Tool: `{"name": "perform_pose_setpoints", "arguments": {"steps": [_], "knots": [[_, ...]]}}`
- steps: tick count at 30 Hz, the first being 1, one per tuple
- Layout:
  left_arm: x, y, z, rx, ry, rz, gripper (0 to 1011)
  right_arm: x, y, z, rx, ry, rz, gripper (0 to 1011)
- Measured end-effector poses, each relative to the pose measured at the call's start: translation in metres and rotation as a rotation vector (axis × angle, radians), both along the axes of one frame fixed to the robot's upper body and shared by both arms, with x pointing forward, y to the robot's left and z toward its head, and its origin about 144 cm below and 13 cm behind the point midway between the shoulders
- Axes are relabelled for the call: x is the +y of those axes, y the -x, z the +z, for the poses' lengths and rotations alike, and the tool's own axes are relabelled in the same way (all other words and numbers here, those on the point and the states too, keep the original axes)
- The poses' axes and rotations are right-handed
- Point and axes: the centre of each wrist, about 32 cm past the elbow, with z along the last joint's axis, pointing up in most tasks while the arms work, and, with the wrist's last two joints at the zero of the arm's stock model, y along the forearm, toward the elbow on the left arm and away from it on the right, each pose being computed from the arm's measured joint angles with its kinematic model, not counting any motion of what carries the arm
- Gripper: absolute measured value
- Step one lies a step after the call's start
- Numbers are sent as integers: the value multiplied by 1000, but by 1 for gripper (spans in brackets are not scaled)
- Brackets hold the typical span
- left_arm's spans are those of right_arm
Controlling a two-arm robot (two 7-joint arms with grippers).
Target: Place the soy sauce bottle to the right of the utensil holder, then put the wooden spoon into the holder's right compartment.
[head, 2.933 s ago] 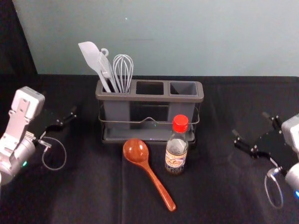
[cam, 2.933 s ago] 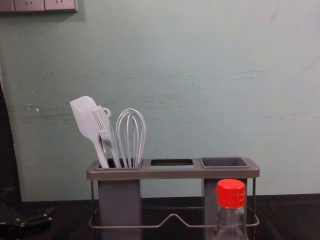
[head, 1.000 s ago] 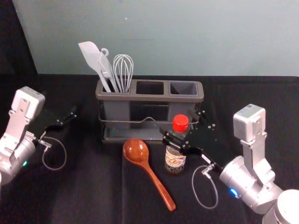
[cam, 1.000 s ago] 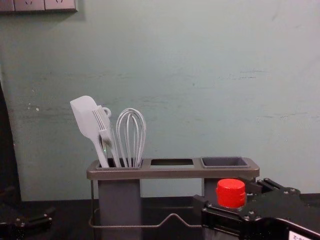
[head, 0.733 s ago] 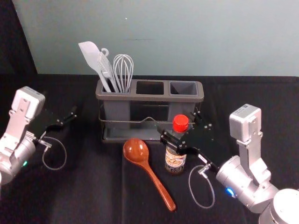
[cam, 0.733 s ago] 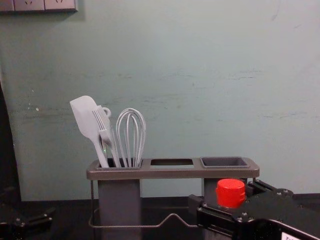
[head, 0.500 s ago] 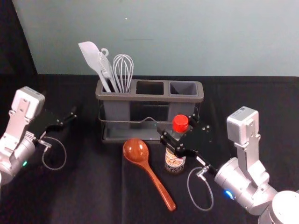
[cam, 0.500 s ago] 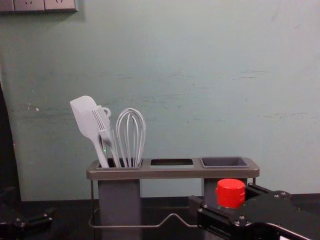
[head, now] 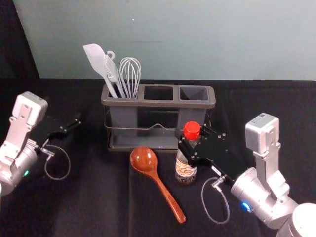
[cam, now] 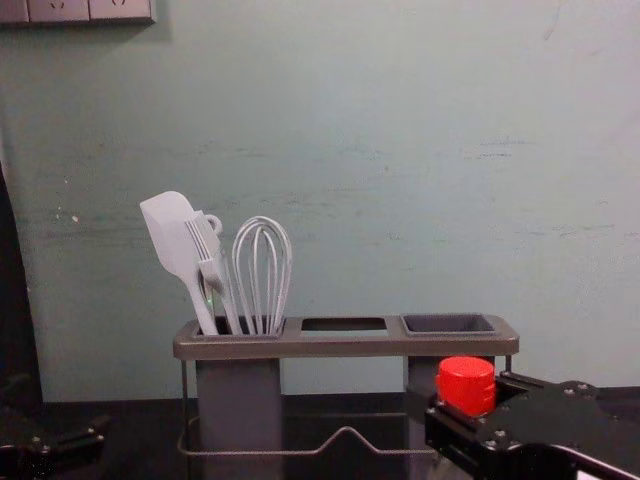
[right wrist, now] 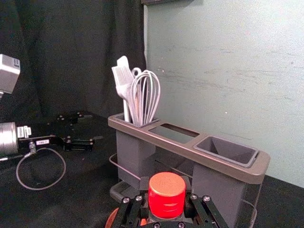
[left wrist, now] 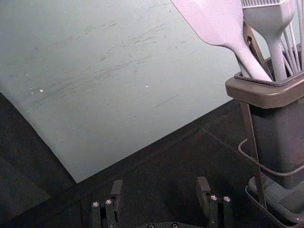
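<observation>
My right gripper (head: 190, 138) is closed around the neck of the soy sauce bottle (head: 185, 169), which stands upright before the utensil holder's (head: 157, 103) right part. In the right wrist view the right gripper (right wrist: 166, 191) has its fingers on both sides below the red cap (right wrist: 166, 189). The wooden spoon (head: 143, 160) lies left of the bottle, bowl toward the holder and handle slanting nearer and rightward. The holder's right compartment (head: 194, 93) is empty. Off to the left, my idle left gripper (head: 70, 125) is open; its own wrist view shows the left gripper (left wrist: 160, 186) holding nothing.
A white spatula (head: 94, 57), a brush and a whisk (head: 130, 74) stand in the holder's left compartment. The wall (head: 197, 39) rises behind the holder. Dark cloth (head: 256, 108) covers the table, including the area right of the holder.
My right gripper came in from the right, reached around the bottle and has now closed on it, shifting it slightly to the right. The left arm stayed still.
</observation>
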Motion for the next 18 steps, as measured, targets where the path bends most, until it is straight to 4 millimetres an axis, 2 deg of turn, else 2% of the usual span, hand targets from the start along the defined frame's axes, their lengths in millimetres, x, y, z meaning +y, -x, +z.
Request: {"name": "perform_pose_setpoints", "arguments": {"steps": [10, 18], "knots": [[0, 0, 0, 0, 0, 0, 1000, -14, 9, 3, -7, -6, -25, 382], [0, 0, 0, 0, 0, 0, 1000, -37, 15, 4, -15, -5, -77, 382]]}}
